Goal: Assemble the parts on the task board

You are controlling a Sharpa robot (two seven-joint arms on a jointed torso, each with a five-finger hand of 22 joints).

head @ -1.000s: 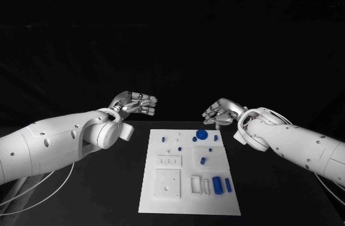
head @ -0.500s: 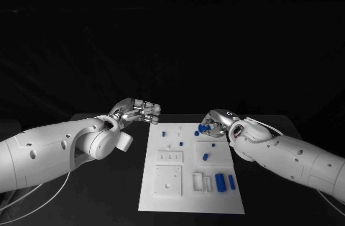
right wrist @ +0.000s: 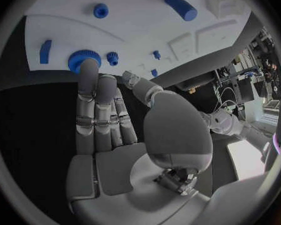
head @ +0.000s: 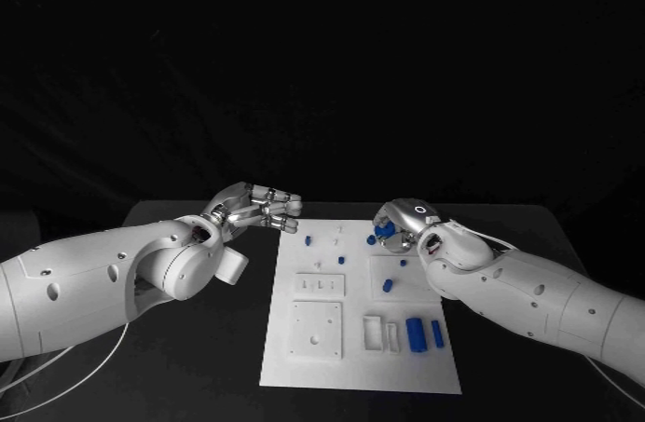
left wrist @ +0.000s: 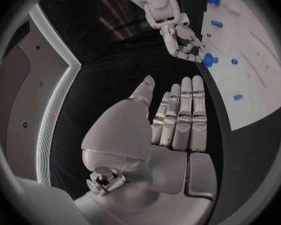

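Reaching over the board's (head: 312, 371) 1 o'clock corner, the right hand (head: 398, 224) moves to pinch the round blue gear (right wrist: 84, 60) there — better lift straight up, slowly. Left hand (head: 255, 206) hovers off the 11 o'clock edge, fingers loosely curled, holding nothing.

Both arms are covered by smooth white shells, thick and rounded, with small dark screw holes in the surface. A white cable runs under the left arm, and thin cables loop beside the right wrist. The left hand (head: 255, 205) and the right hand (head: 399, 224) are silver metal, made of many short segments, with flat pale grey pads on the palms.
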